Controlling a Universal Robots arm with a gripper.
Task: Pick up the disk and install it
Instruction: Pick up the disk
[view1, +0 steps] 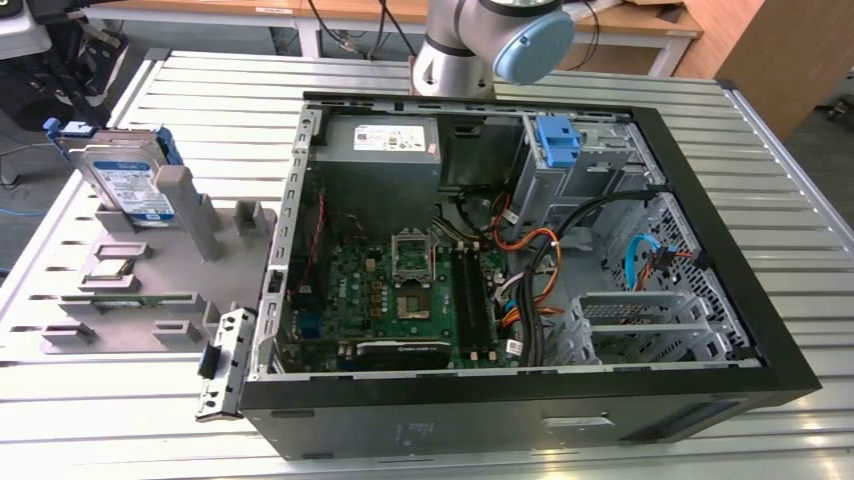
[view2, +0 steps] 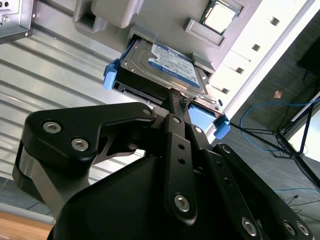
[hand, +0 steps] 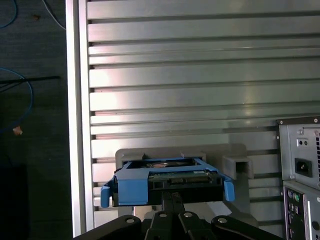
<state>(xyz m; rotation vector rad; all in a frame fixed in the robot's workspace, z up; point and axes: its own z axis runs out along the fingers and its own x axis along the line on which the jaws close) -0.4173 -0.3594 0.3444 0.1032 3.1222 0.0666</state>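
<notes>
The disk (view1: 127, 180), a silver drive with a white-and-blue label in a blue carrier, stands on edge in a grey holder (view1: 147, 275) at the exterior view's left. Both wrist views show the disk (view2: 165, 62) (hand: 167, 176) straight ahead of my gripper (view2: 179, 97) (hand: 172, 196). The black fingers are closed together, and their tips line up with the disk's near edge. I cannot tell whether they touch it. Nothing shows between them.
An open computer case (view1: 787, 370) lies on the slatted metal table (view1: 801, 130) to the exterior view's right of the holder. It holds a motherboard (view1: 400, 290), a grey power supply (view1: 380, 140), cables and an empty blue bracket (view1: 557, 140). The arm's base (view1: 467, 50) stands behind the case.
</notes>
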